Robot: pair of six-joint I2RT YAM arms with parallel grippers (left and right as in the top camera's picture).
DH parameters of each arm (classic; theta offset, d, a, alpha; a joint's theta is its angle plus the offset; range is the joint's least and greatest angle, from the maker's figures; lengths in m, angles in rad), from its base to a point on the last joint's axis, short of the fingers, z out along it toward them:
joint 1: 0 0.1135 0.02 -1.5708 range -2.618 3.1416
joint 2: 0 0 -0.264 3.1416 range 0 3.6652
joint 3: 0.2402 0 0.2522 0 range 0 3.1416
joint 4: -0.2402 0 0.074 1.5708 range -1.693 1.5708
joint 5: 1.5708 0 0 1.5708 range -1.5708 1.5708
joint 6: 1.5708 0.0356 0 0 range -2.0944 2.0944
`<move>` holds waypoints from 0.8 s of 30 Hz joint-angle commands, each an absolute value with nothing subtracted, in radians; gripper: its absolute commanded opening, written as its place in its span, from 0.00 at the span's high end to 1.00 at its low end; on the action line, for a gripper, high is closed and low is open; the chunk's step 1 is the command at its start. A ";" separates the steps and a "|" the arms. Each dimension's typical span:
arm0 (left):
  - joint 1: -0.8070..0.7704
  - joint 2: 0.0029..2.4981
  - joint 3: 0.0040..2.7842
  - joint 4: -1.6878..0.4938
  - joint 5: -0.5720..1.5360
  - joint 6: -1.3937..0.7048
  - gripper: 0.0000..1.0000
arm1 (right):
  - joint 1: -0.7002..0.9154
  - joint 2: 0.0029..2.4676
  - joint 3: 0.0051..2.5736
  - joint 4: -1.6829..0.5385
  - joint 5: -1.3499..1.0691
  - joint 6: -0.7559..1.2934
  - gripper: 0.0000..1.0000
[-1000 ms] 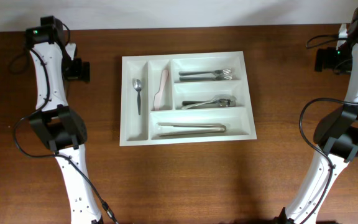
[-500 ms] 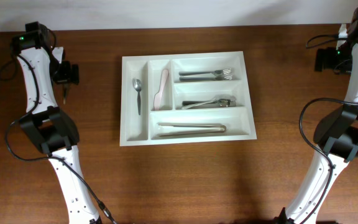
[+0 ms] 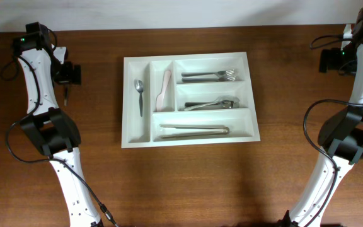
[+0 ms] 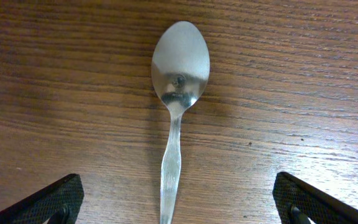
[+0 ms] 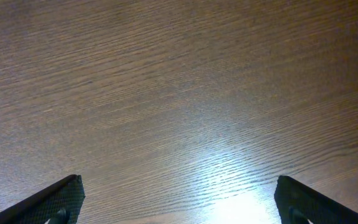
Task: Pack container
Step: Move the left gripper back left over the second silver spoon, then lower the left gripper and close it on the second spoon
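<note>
Left wrist: left hand (image 4: 178,203) released over spoon (image 4: 180,62) on table (image 4: 309,93); right hand (image 5: 179,203) released.

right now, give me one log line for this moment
phase: pre-grasp | left gripper: open above spoon on table | right gripper: open, empty | container: partly packed

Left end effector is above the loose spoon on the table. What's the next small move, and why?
Probably lower the left end effector straight down and close on the spoon handle. The spoon lies flat on the table, its handle centred between the open fingers, not yet gripped and outside the container.
</note>
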State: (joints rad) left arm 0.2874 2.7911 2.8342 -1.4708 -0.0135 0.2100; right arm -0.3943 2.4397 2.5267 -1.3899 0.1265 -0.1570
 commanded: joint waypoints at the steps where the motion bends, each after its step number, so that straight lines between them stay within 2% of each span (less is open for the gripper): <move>1: 0.291 2.806 2.830 -1.465 0.001 0.238 0.00 | -0.400 2.442 2.523 -1.390 0.124 -0.149 0.01; 24: 0.291 2.891 2.830 -1.465 -0.016 0.237 0.02 | -0.400 2.442 2.523 -1.390 0.124 -0.149 0.01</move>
State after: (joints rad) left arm 0.2878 2.8456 2.8342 -1.4719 -0.0078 0.2214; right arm -0.3943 2.4397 2.5267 -1.3899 0.1265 -0.1566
